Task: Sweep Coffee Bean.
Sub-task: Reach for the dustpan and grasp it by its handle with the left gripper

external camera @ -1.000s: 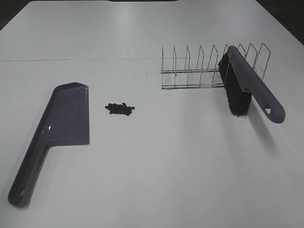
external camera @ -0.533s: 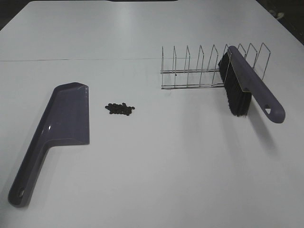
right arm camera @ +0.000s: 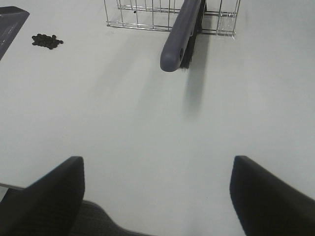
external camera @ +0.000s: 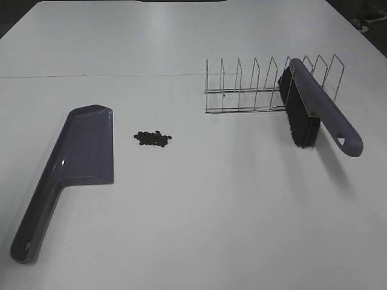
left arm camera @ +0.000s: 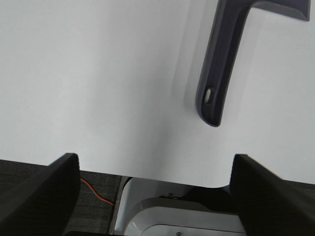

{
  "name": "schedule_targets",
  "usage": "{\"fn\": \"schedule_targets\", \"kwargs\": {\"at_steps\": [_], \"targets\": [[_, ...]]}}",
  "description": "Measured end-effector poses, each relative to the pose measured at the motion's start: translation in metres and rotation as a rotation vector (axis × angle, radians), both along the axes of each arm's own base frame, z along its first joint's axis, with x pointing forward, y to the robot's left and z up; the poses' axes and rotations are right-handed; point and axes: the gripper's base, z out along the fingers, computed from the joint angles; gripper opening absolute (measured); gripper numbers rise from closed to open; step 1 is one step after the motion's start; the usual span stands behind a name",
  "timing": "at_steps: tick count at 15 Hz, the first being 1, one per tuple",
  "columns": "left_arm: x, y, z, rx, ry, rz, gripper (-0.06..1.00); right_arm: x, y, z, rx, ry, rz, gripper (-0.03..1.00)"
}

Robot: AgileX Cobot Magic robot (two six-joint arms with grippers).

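Note:
The coffee beans lie in a small dark cluster on the white table, just right of the purple dustpan, which lies flat. The purple brush leans in a wire rack at the back right, black bristles down and handle end pointing toward the front. Neither gripper shows in the high view. In the left wrist view my left gripper is open and empty over the table's front edge, near the dustpan's handle. In the right wrist view my right gripper is open and empty, well short of the brush; the beans show there too.
The table's front edge, part of the robot base and a red cable show below my left gripper. The wire rack stands behind the brush.

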Motion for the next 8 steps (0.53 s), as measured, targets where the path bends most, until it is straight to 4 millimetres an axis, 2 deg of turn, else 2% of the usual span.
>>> {"fn": "schedule_targets", "kwargs": {"at_steps": [1, 3, 5, 8], "targets": [[0.020, -0.001, 0.002, -0.031, 0.008, -0.022, 0.73, 0.000, 0.000, 0.000, 0.000, 0.000, 0.000, 0.71], [0.040, -0.001, 0.001, -0.054, 0.023, -0.037, 0.71, 0.000, 0.000, 0.000, 0.000, 0.000, 0.000, 0.71], [0.053, 0.000, -0.005, -0.072, 0.050, -0.032, 0.71, 0.000, 0.000, 0.000, 0.000, 0.000, 0.000, 0.71], [0.069, -0.011, -0.026, -0.080, 0.130, -0.078, 0.71, 0.000, 0.000, 0.000, 0.000, 0.000, 0.000, 0.71]]}}
